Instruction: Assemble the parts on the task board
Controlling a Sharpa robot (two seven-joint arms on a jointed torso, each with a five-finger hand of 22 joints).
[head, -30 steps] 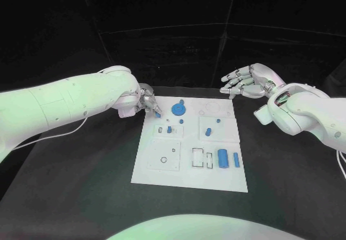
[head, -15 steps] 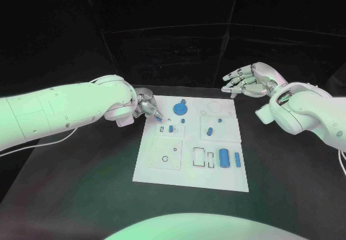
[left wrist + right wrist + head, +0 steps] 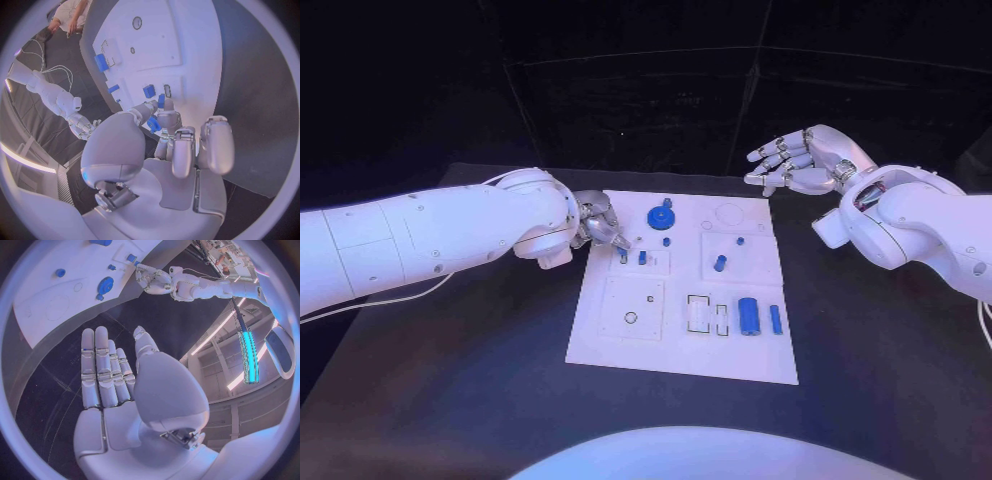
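Note:
The white task board [image 3: 635, 335] lies in the middle of the black table. My left hand [image 3: 600, 222] hovers over its far left corner and pinches a small blue part [image 3: 619, 242] between thumb and finger. The left wrist view shows that part [image 3: 154, 124] at the fingertips of the left hand [image 3: 172, 150], just above an empty slot beside a small blue part [image 3: 149, 91] standing in the board. My right hand [image 3: 799, 164] hangs open beyond the board's far right corner, fingers spread and holding nothing. In the right wrist view the right hand [image 3: 119, 385] is well away from the board [image 3: 44, 305].
On the board are a blue round disc part [image 3: 661, 216], two small blue pegs [image 3: 632, 257], a blue stub [image 3: 720, 263], a blue cylinder [image 3: 749, 316] and a slim blue bar [image 3: 775, 319]. Bare black table lies around the board.
My left hand has come slightly nearer over the board's far left corner, carrying the small blue part toward the empty slot. The right hand has hardly moved.

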